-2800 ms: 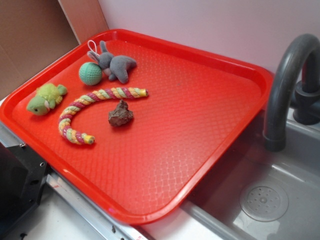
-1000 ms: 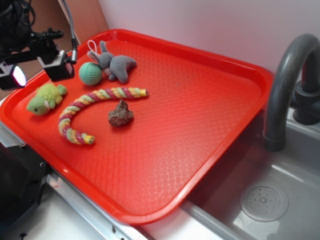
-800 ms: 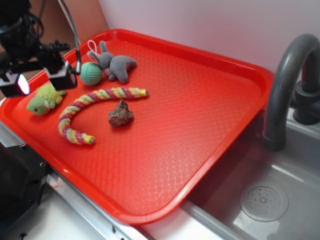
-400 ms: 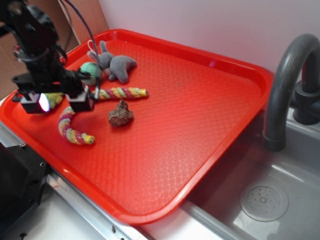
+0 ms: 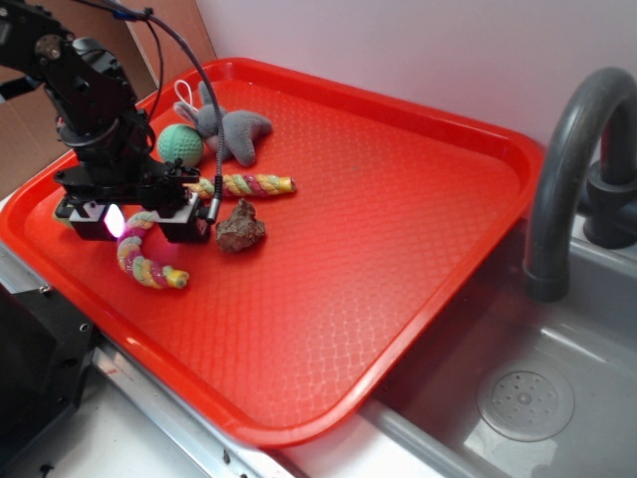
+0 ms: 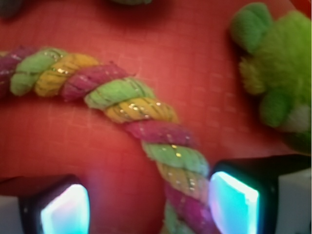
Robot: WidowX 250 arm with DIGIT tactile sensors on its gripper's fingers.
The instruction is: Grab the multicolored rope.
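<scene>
The multicolored rope [image 5: 149,261], twisted from pink, yellow and green strands, lies curved on the red tray [image 5: 378,199]. My gripper [image 5: 136,221] stands low over the rope's bend and hides its middle in the exterior view. In the wrist view the rope [image 6: 122,102] runs from the upper left down between the open jaws. It passes close against the right fingertip [image 6: 233,201], while the left fingertip [image 6: 66,212] stands well apart from it. My gripper [image 6: 148,209] is open.
A green plush toy [image 6: 273,73] lies just left of the rope. A teal knitted ball [image 5: 180,145] and a grey plush [image 5: 237,129] sit at the tray's far left, a brown lump [image 5: 240,228] beside the gripper. A sink with a faucet [image 5: 567,159] is on the right.
The arm has come in from the upper left and descended over the rope's bend, covering the green plush in the exterior view. The toys have not moved.
</scene>
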